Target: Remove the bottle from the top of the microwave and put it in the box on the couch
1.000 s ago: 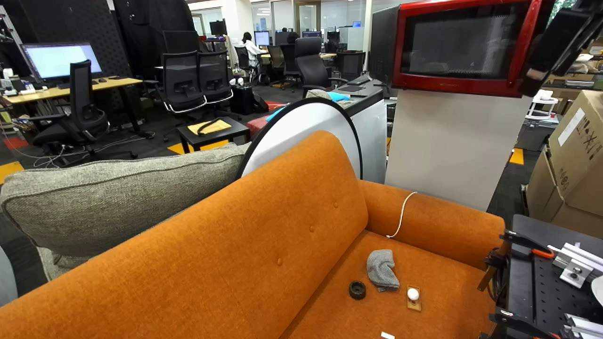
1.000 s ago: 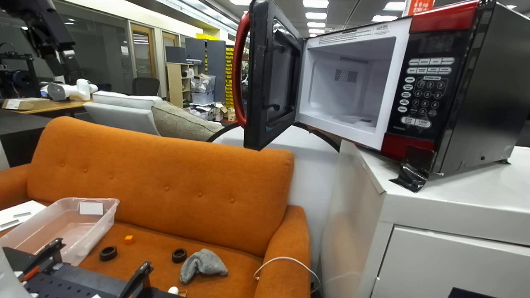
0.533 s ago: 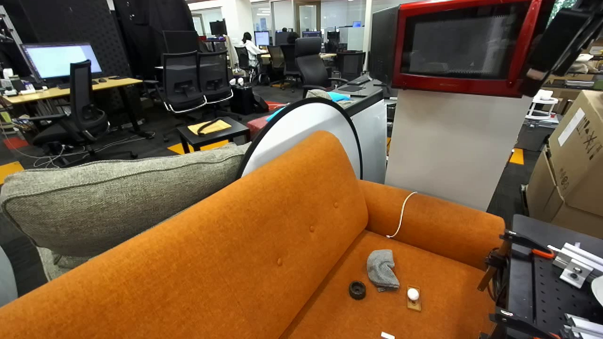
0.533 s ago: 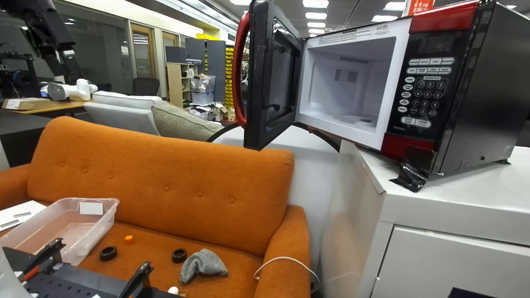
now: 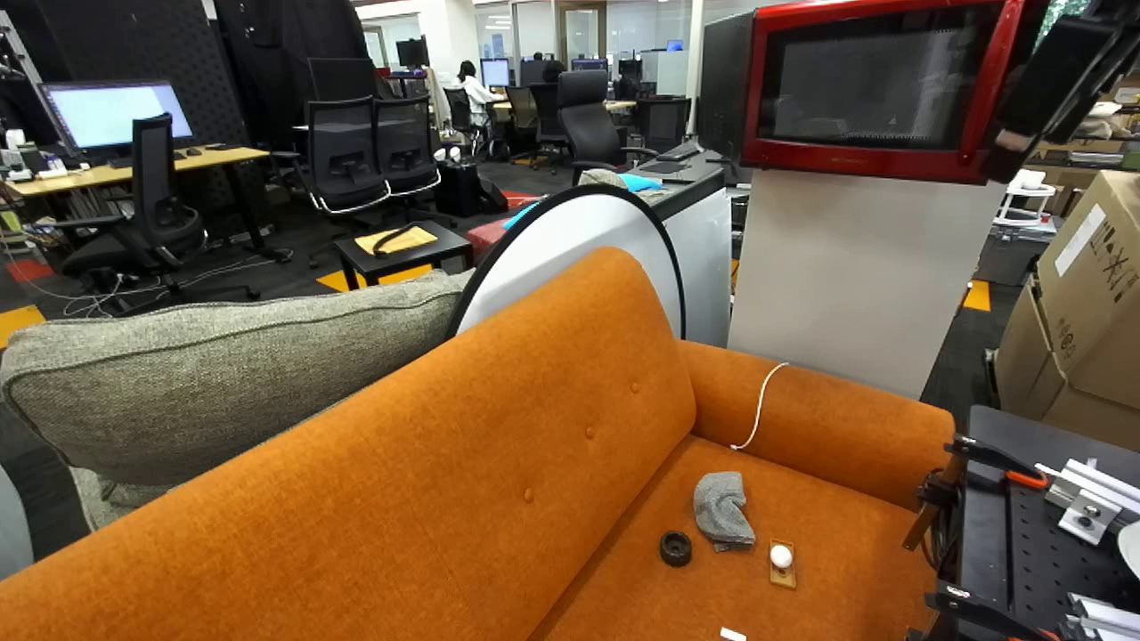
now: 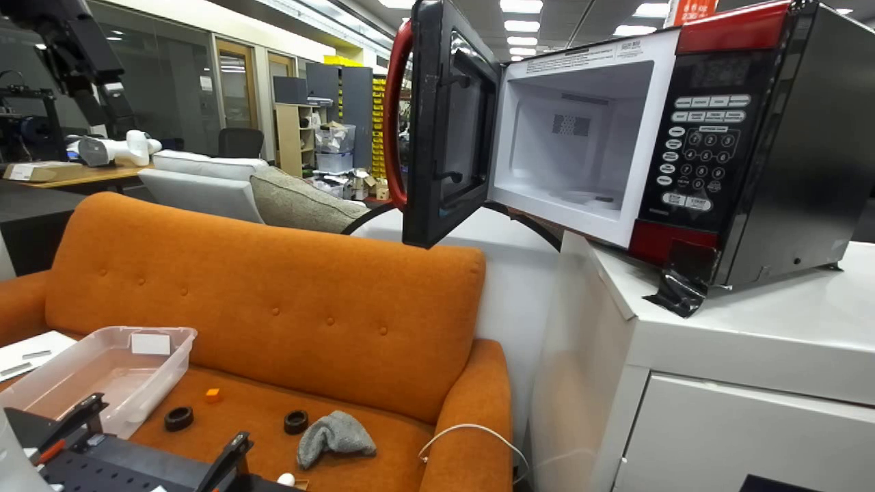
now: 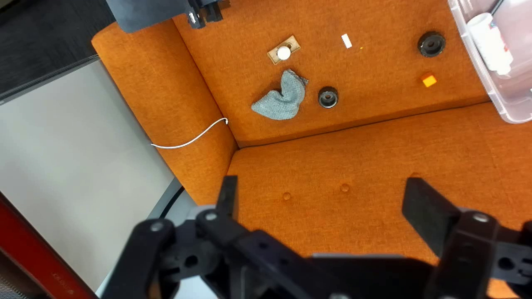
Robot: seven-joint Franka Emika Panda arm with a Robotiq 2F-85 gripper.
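Bottle (image 7: 490,45) lies in the clear box (image 7: 498,102) on the couch (image 7: 374,158); wrist view crops the box, and I cannot read the bottle's print (image 7: 493,25). Claw (image 7: 321,187) spread wide. Microwave (image 5: 873,85): lower-frame lettering (image 5: 849,160) illegible.

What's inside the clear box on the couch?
The wrist view shows a white bottle and part of a dark rod. In an exterior view, a black clamp covers part of the box, hiding anything behind.
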